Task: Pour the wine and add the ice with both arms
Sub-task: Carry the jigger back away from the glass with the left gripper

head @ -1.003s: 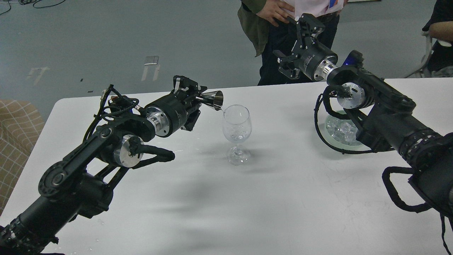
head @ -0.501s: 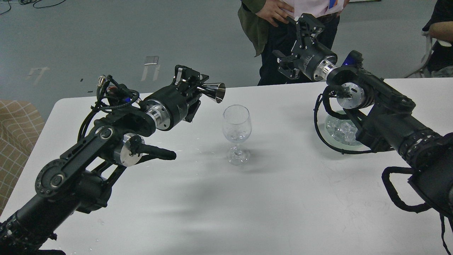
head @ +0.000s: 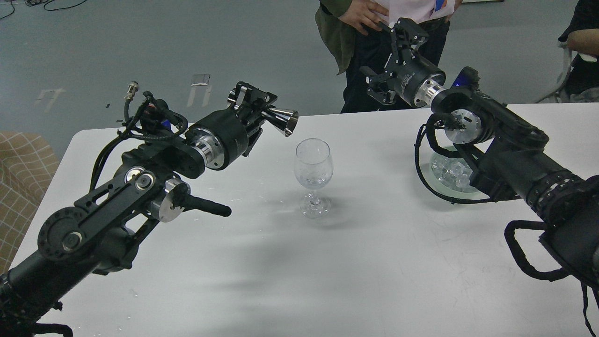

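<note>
A clear wine glass point(head: 313, 175) stands upright mid-table with some clear contents low in its bowl. My left gripper point(head: 263, 114) is shut on a shiny steel jigger point(head: 283, 120), held on its side, mouth facing right, up and left of the glass rim and apart from it. A heap of clear ice cubes point(head: 451, 174) lies on a glass plate point(head: 461, 189) at the right, partly hidden by my right arm. My right gripper point(head: 390, 58) is open and empty, raised beyond the table's far edge.
The white table point(head: 327, 262) spans the view. A person point(head: 369, 28) stands at its far edge, right behind my right gripper. Another person's arm point(head: 582, 40) shows at the far right. A tan checked seat point(head: 21, 173) stands at the left.
My left gripper has lifted and drawn the jigger back from the glass rim, where it was tipped and pouring a second ago. The right arm has hardly moved.
</note>
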